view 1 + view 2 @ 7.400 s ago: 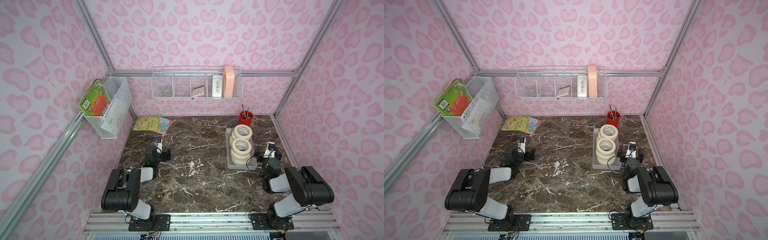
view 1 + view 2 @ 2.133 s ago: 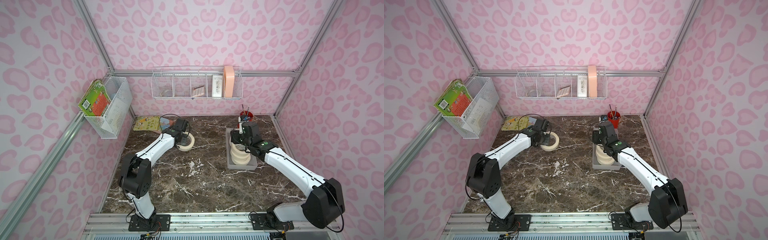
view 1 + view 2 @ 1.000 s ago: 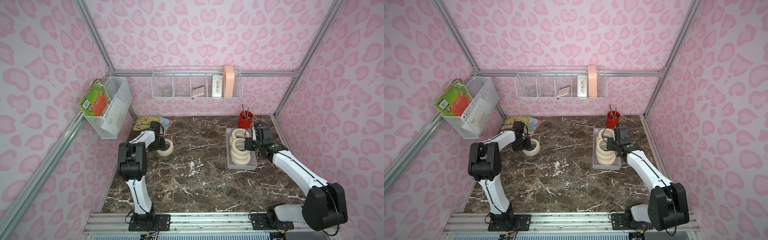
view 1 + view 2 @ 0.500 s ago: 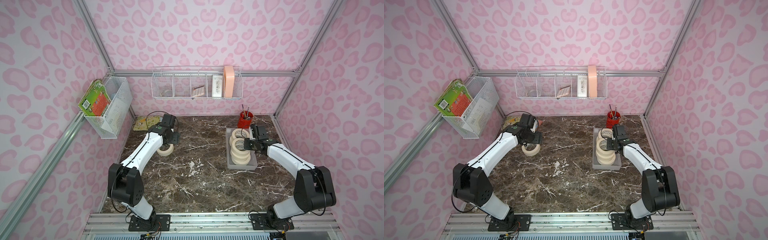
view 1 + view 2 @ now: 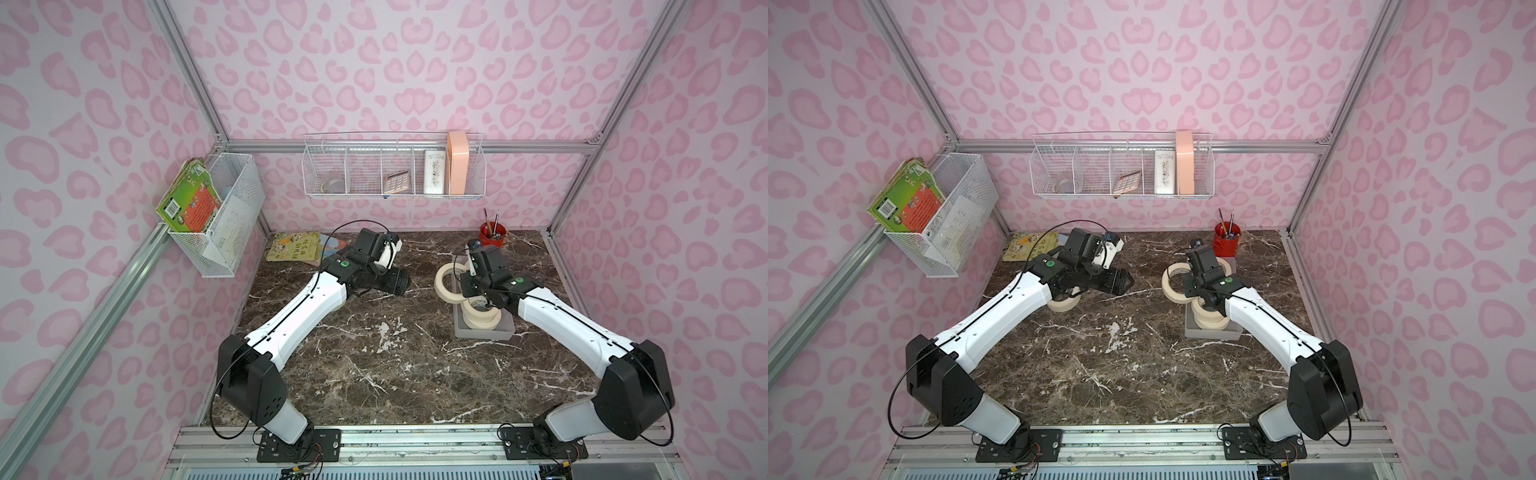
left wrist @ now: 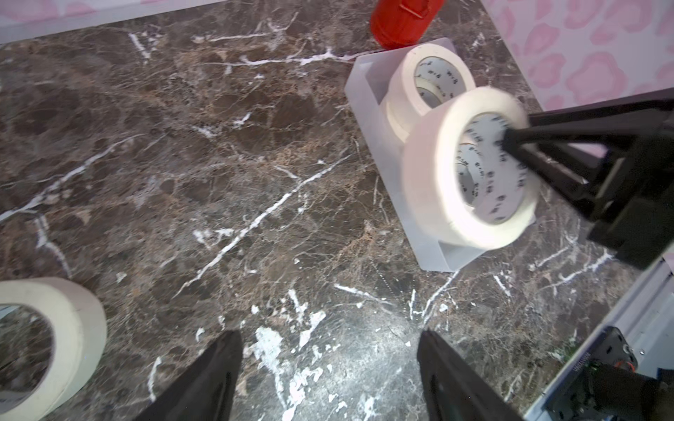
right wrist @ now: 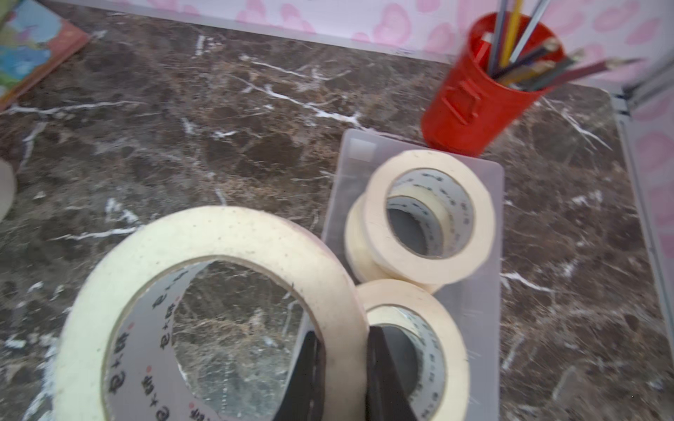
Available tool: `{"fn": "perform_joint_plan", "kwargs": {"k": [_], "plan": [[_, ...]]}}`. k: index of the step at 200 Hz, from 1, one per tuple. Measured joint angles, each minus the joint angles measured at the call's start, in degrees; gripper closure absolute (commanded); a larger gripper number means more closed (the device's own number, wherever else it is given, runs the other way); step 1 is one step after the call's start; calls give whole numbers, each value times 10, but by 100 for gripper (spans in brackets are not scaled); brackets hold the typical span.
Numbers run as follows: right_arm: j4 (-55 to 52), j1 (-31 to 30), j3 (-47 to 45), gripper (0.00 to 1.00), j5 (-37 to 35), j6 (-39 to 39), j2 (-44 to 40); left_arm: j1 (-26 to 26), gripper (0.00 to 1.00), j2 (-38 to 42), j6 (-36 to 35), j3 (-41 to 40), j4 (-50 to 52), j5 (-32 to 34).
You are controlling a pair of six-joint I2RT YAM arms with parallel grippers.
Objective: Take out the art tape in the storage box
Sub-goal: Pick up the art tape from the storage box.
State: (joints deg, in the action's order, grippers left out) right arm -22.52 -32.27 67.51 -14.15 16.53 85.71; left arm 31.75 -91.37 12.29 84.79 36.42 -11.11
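- The right gripper (image 7: pixel 343 346) has its fingers clamped on the wall of one cream masking-tape roll with a white printed core (image 7: pixel 219 233), one finger inside the ring and one outside.
- The roll hangs tilted, neither flat nor on edge. It is raised off the shallow translucent grey plastic storage box (image 5: pixel 482 333), over that box's rim on the side facing the middle of the table.
- The grip sits on the part of the ring nearest the box, so the rest of the roll juts out over bare brown marble tabletop (image 5: pixel 374 353).
- Two stacks of the same tape remain in the box, a far stack (image 7: pixel 375 226) and a near one (image 7: pixel 452 339) just under the fingers.
- The left gripper (image 6: pixel 328 339) hovers with its fingers wide apart and holds nothing. Another cream roll (image 6: pixel 76 328) lies flat on the marble just beside it, outside the box.
- The right arm is the one placed for the next move, which I judge to be a carry leftward and a set-down.
- The middle of the table is open. The red metal pencil cup (image 7: pixel 470 109) touches or nearly touches the box's far end, and the near stack sits close below the fingers.
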Motion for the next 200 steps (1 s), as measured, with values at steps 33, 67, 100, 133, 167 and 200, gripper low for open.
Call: {"fn": "perform_joint_plan", "kwargs": {"k": [33,67,100,133,167,200], "plan": [[3,-54,44,100,-1,12,54,19,18,-38,-1,14,0,11],[8,-94,73,100,9,19,81,34,20,-84,-9,49,22,61],[10,-101,72,100,9,29,82,35,44,-116,-17,63,28,102],[13,-107,61,100,15,42,78,36,90,-154,-16,87,36,125],[29,-102,57,57,28,45,73,37,100,-161,-8,92,40,133],[51,-65,24,35,57,61,33,31,100,-167,-6,92,44,169]]}}
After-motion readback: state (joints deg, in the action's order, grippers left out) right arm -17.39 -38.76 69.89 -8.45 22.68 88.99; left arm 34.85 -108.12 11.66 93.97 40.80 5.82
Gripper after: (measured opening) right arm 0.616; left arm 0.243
